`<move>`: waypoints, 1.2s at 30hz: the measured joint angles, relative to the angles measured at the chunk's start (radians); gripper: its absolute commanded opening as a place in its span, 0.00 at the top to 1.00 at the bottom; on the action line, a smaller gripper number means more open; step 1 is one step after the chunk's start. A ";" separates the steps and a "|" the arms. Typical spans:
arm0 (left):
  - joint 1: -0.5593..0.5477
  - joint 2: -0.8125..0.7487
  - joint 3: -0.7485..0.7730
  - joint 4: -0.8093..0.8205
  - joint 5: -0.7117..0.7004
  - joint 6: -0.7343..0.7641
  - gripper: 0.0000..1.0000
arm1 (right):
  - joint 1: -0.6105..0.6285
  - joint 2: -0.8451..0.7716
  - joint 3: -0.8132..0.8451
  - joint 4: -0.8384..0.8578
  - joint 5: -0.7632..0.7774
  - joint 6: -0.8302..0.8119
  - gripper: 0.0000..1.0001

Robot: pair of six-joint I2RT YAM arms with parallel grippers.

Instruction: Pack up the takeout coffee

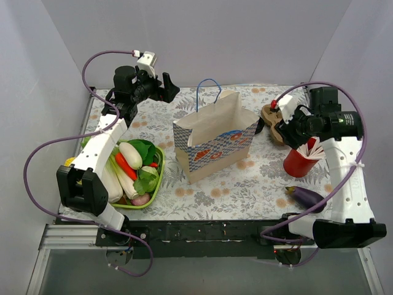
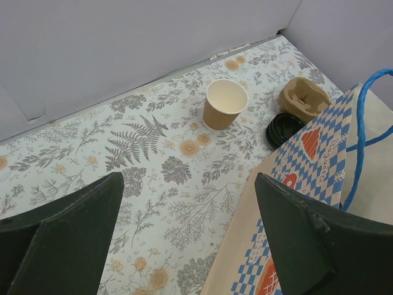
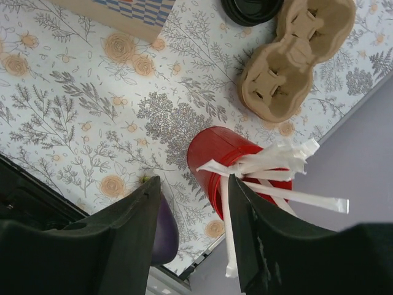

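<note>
The takeout coffee is a small tan paper cup (image 2: 225,104) standing upright and uncovered on the floral cloth by the back wall. Its black lid (image 2: 284,129) lies apart on the cloth, between the cup carrier (image 2: 304,98) and the paper bag (image 2: 295,203); the lid (image 3: 249,9) also shows in the right wrist view. My left gripper (image 2: 189,178) hangs open above the cloth beside the bag, short of the cup. My right gripper (image 3: 194,179) hovers over the red cup (image 3: 227,160), jaws apart. One white stick (image 3: 225,227) runs along the inner face of its right finger.
The open paper bag (image 1: 215,138) stands mid-table. A green tray (image 1: 158,178) of vegetables sits at the left. The brown carrier (image 3: 295,55) lies at the back right. A purple eggplant (image 1: 305,196) lies near the front right edge. Grey walls close in the back and sides.
</note>
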 measured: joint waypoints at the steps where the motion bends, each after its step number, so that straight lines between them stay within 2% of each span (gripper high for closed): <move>1: 0.000 -0.004 -0.001 0.001 0.000 0.002 0.11 | 0.000 0.014 -0.006 -0.002 -0.006 -0.021 0.45; 10: 0.005 -0.047 -0.035 -0.002 -0.004 0.027 0.10 | 0.000 0.082 -0.066 0.003 -0.006 -0.135 0.52; 21: 0.005 -0.059 -0.042 -0.002 0.004 0.035 0.10 | 0.000 0.079 -0.170 0.055 0.050 -0.157 0.62; 23: 0.005 -0.059 -0.042 -0.003 0.010 0.035 0.10 | 0.000 0.076 -0.183 0.074 0.063 -0.158 0.67; 26: 0.005 -0.059 -0.042 -0.003 0.018 0.034 0.10 | 0.000 0.068 -0.200 0.095 0.080 -0.159 0.87; 27: 0.005 -0.059 -0.042 -0.003 0.022 0.034 0.10 | 0.000 0.067 -0.200 0.100 0.085 -0.159 0.98; 32: 0.005 -0.059 -0.042 -0.003 0.034 0.031 0.10 | 0.000 0.060 -0.185 0.117 0.087 -0.158 0.99; 36: 0.005 -0.058 -0.042 -0.003 0.039 0.031 0.10 | 0.000 0.058 -0.111 0.117 0.048 -0.156 0.99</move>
